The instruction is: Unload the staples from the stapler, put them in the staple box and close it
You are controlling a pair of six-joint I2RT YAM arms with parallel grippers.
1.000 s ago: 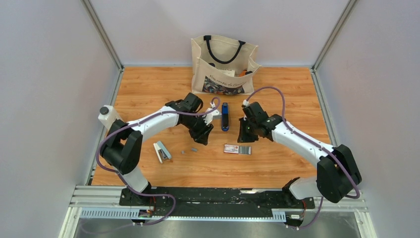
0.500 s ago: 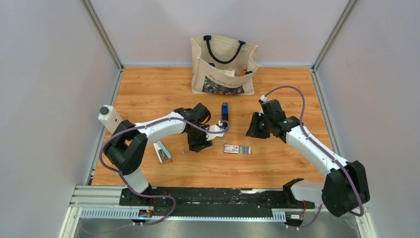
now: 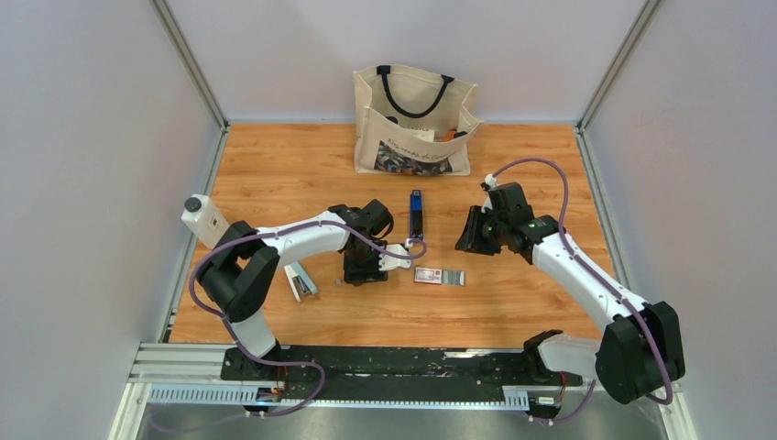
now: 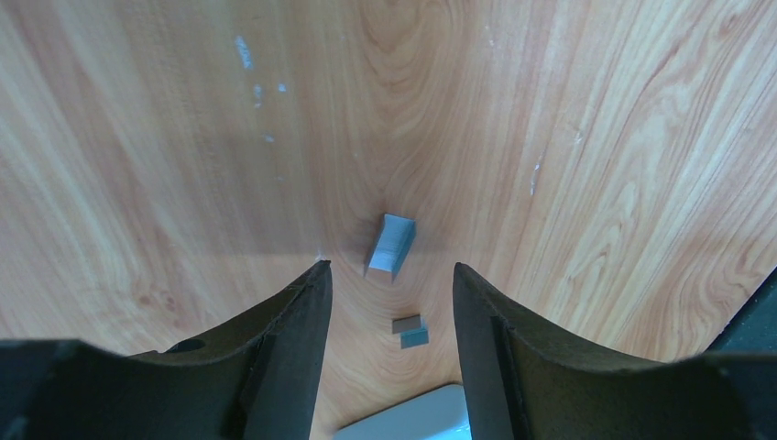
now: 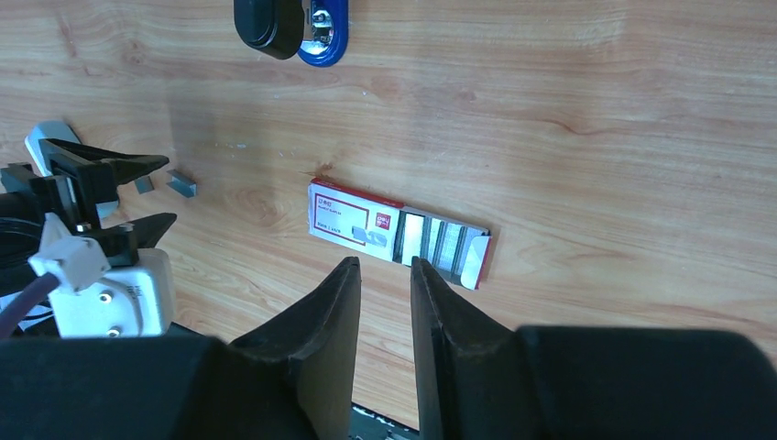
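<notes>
The dark blue stapler lies on the table between the arms; its end shows at the top of the right wrist view. Loose staples lie on the wood: a short strip and two small pieces in the left wrist view, also seen from the right wrist. My left gripper is open and empty, pointing down with the staples between its fingers; from above it is left of the box. My right gripper is narrowly open and empty, right of the stapler.
A red-and-white staple box with its tray of strips pulled out lies in front of the stapler. A pale grey-blue stapler lies left of my left gripper. A canvas tote bag stands at the back.
My left gripper has swung away from the dark blue stapler toward the near left, down over the loose staples. My right arm has drawn back to the right, then stayed almost still.
</notes>
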